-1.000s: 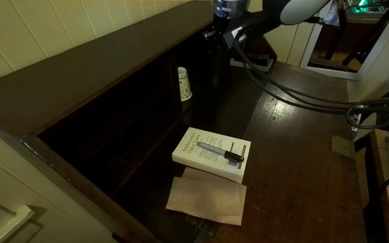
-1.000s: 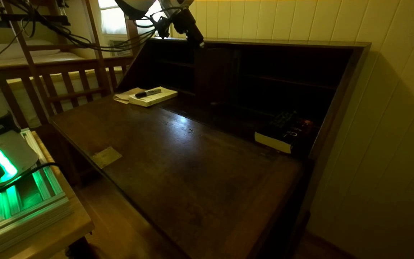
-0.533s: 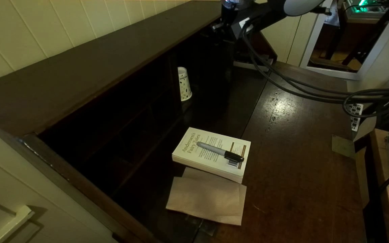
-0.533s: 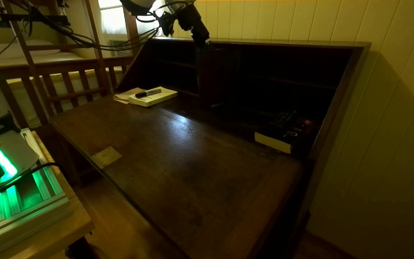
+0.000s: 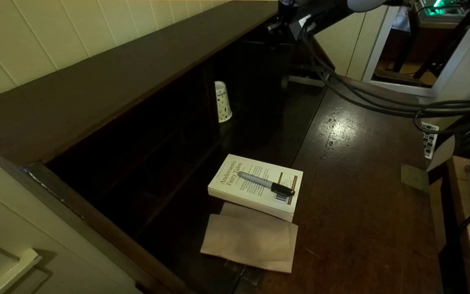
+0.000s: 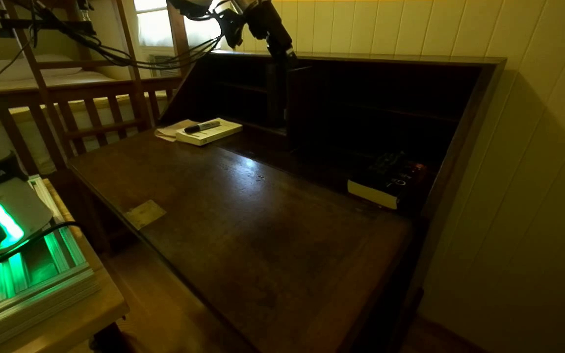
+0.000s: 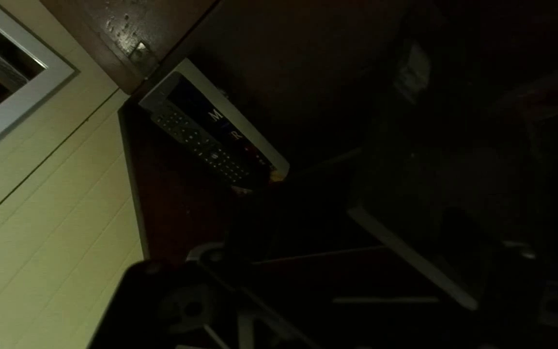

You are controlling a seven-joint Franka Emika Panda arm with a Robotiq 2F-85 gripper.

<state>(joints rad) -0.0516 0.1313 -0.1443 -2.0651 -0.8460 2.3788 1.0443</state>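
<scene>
Where a dark cabinet door (image 6: 306,105) juts forward, upper centre in an exterior view, I see the gripper (image 6: 287,56) by its top edge, fingers spread apart (whether they touch it, I can't tell). A speckled cup (image 5: 223,102) sits near the top middle in an exterior view, and a marker (image 5: 261,181) lies on a cream book (image 5: 235,194) at mid-frame, brown paper (image 5: 247,245) just below. Upper left in the wrist view, a remote (image 7: 201,144) rests on a dark book (image 7: 223,121).
</scene>
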